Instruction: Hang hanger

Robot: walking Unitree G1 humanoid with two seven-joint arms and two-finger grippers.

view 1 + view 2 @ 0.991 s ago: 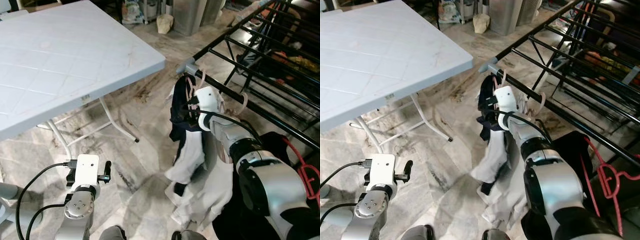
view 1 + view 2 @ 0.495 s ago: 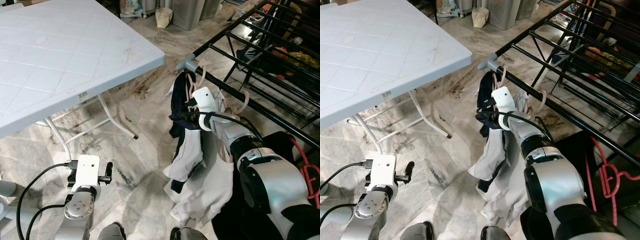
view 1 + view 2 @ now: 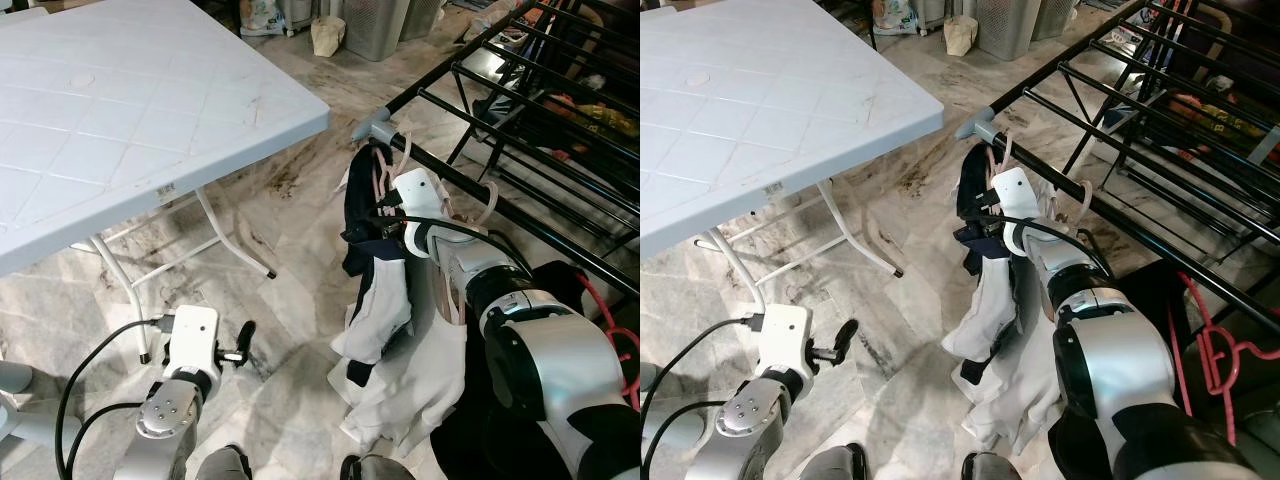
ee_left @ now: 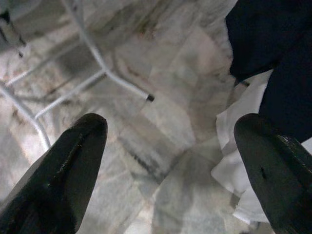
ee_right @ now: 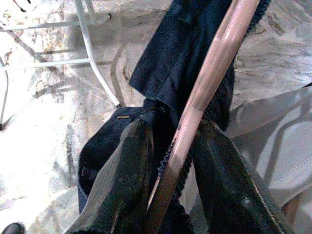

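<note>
A pink hanger (image 3: 379, 183) carrying a navy and white garment (image 3: 384, 305) has its hook over the end of the black drying rack rail (image 3: 520, 216). My right gripper (image 3: 386, 213) is just under that rail. In the right wrist view its two black fingers (image 5: 131, 161) press on either side of the pink hanger bar (image 5: 207, 85), with navy cloth behind. My left gripper (image 3: 241, 343) hangs low over the marble floor, open with nothing in it. In the left wrist view its fingertips (image 4: 87, 131) stand wide apart.
A white folding table (image 3: 130, 110) stands to the left, its metal legs (image 3: 236, 236) reaching the floor near the garment. A second pale hanger (image 3: 488, 205) sits further along the rail, and a red hanger (image 3: 616, 345) at the right. More rack bars and clutter lie behind.
My left arm has swung to the right, closer to the garment. My right gripper has stayed at the rail with the hanger.
</note>
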